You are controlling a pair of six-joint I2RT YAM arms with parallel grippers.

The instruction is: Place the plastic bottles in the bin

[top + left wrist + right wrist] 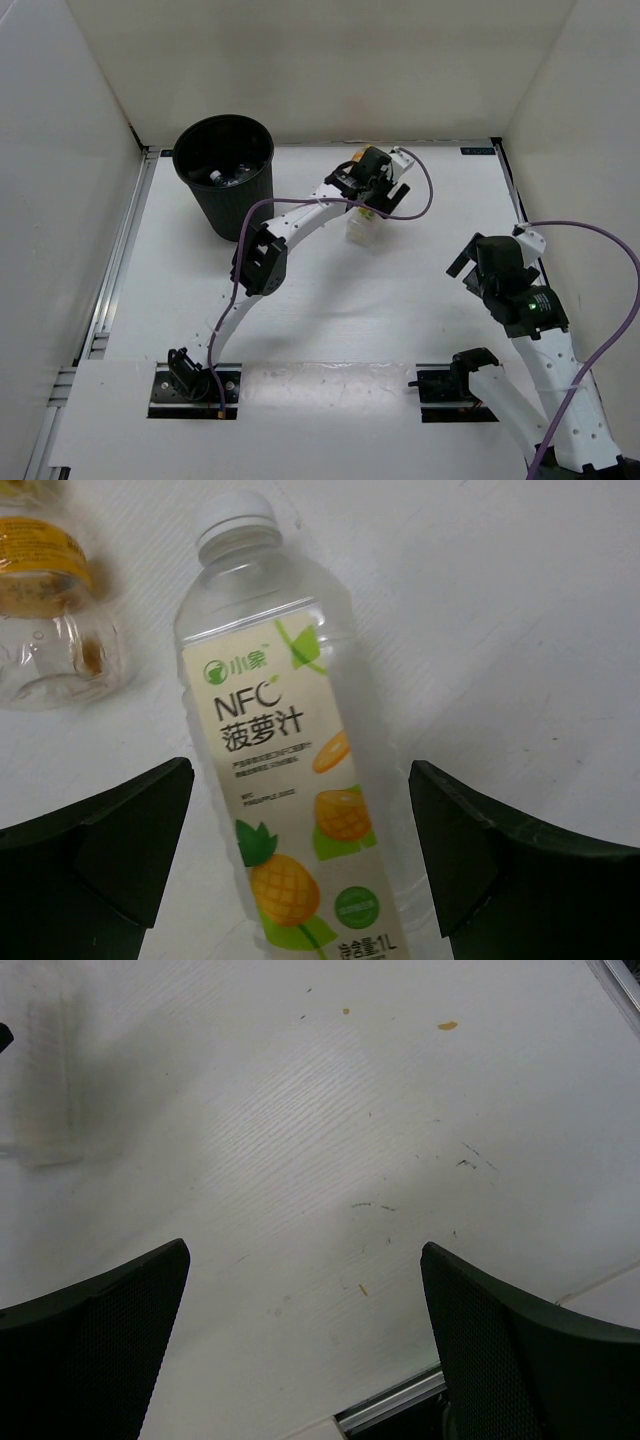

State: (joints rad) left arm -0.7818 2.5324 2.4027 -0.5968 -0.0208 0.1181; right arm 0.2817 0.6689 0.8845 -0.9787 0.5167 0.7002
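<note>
From above: a round black bin [225,190], tapered, with ribbed sides, standing on the white table [330,320], with at least one binned bottle [228,178], clear and white-capped, lying inside. Well right of the bin, the left gripper [380,198], low over a clear juice bottle [360,232] lying flat. Farther right of the bin and nearer the arm bases, the right gripper [465,265], well apart from any bottle.

Left wrist: looks down on the juice bottle, smooth clear plastic with a white ribbed screw cap and a cream label printed with pineapples. Lies lengthwise between the matte black fingers [120,850], jaws spread wide, touching neither. Beside its cap, a dented bottle [55,630], clear, with an orange-yellow label.

Right wrist: shows mostly wood-grained white table, speckled with crumbs [447,1026], between mesh-textured black fingers; jaws spread wide, holding nothing.
</note>
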